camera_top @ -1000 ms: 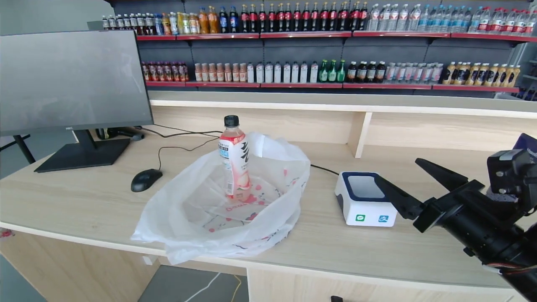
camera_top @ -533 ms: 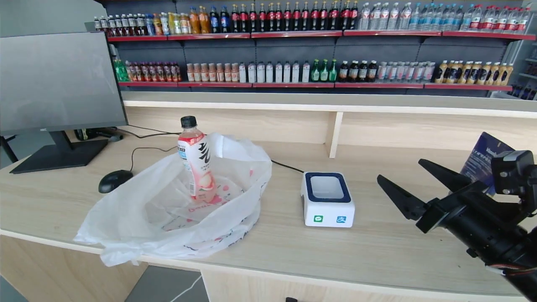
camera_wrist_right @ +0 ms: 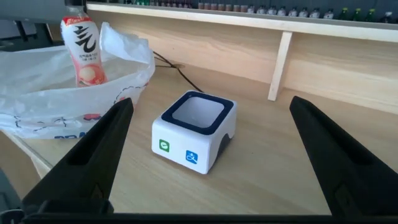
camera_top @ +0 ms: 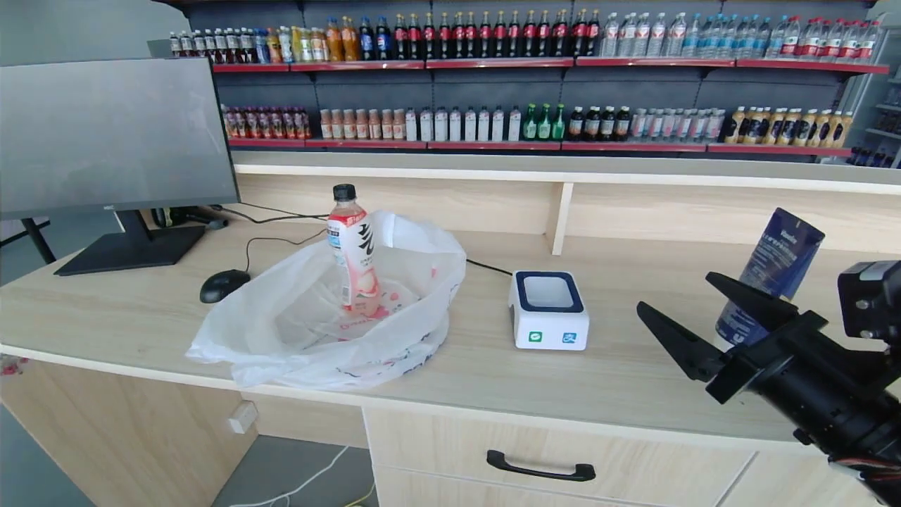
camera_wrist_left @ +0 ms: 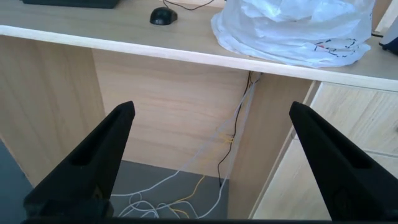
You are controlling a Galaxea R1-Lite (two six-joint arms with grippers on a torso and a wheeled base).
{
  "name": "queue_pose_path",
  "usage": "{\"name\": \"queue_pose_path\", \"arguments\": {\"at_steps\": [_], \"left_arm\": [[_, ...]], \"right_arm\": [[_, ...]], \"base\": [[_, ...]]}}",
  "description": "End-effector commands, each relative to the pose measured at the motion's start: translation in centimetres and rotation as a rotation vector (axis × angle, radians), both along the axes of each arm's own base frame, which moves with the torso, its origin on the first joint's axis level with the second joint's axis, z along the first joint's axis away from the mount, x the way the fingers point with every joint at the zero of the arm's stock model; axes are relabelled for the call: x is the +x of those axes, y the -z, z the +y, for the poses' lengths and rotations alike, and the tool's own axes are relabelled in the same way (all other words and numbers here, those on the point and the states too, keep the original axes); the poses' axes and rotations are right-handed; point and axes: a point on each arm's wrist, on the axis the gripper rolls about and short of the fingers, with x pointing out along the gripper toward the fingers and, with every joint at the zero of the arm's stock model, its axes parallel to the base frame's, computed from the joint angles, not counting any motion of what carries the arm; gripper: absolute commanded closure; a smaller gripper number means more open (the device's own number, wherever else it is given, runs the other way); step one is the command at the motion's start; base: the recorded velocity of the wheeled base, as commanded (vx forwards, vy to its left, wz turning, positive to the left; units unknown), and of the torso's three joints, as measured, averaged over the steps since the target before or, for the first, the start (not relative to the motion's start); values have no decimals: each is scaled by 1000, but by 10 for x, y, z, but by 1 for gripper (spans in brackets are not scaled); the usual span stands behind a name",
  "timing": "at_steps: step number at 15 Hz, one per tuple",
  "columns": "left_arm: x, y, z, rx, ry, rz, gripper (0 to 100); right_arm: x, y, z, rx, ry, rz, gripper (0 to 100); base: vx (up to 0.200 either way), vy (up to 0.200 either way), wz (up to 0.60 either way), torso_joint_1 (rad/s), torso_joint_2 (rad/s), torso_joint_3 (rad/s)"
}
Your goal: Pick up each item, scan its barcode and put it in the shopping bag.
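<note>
A pink drink bottle [camera_top: 354, 246] stands upright inside the white plastic shopping bag [camera_top: 281, 331] on the wooden counter. To its right sits the white barcode scanner [camera_top: 547, 310] with a dark-rimmed window on top. A dark blue canister [camera_top: 771, 271] stands tilted at the far right. My right gripper [camera_top: 676, 292] hangs open and holds nothing, right of the scanner and in front of the canister. Its wrist view looks onto the scanner [camera_wrist_right: 196, 130], the bottle [camera_wrist_right: 84, 53] and the bag [camera_wrist_right: 37, 93]. My left gripper [camera_wrist_left: 211, 107] is open in front of the counter, at about tabletop height.
A monitor [camera_top: 105, 134] and a black mouse [camera_top: 224, 285] with cables occupy the counter's left. A raised back ledge with an upright divider [camera_top: 557, 218] bounds the counter. A drawer handle [camera_top: 540, 468] sits below the front edge. Shelves of bottles stand behind.
The head camera has shifted, bringing the whole blue canister and the drawer front into view. The right gripper stays open and nothing on the counter appears to have moved.
</note>
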Motion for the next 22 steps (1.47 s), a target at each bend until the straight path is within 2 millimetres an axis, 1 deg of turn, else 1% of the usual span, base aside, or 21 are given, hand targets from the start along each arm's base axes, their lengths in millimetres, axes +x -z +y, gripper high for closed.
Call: {"name": "queue_pose_path", "arguments": {"at_steps": [1,3,8,10,12,14,16,18,19,22], "left_arm": [[0,0,0,0,1,2,0],[0,0,0,0,0,2,0],[0,0,0,1,0,2,0],[0,0,0,0,0,2,0],[0,0,0,0,0,2,0],[0,0,0,-2,0,2,0],[0,0,0,-2,0,2,0],[0,0,0,-2,0,2,0],[0,0,0,-2,0,2,0],[0,0,0,0,0,2,0]], "right_arm": [[-1,1,0,-1,-1,4,0],[0,1,0,-1,0,4,0],[5,4,3,-7,-3,18,0],[9,6,1,-11,13,28,0],[11,8,-5,-15,46,38,0],[11,8,-8,-15,59,40,0],[7,14,-11,-26,68,67,0],[7,15,-11,-29,68,71,0],[10,15,-10,-29,68,71,0],[30,23,-3,-41,66,100,0]], "base": [[0,0,-600,7,7,7],[0,0,-600,12,5,0],[0,0,0,0,0,0],[0,-200,0,5,2,0],[0,-200,0,-10,0,2],[0,-200,0,17,7,0],[0,-200,0,5,5,2],[0,0,0,0,0,0],[0,0,0,0,0,0],[0,0,0,0,0,0]]}}
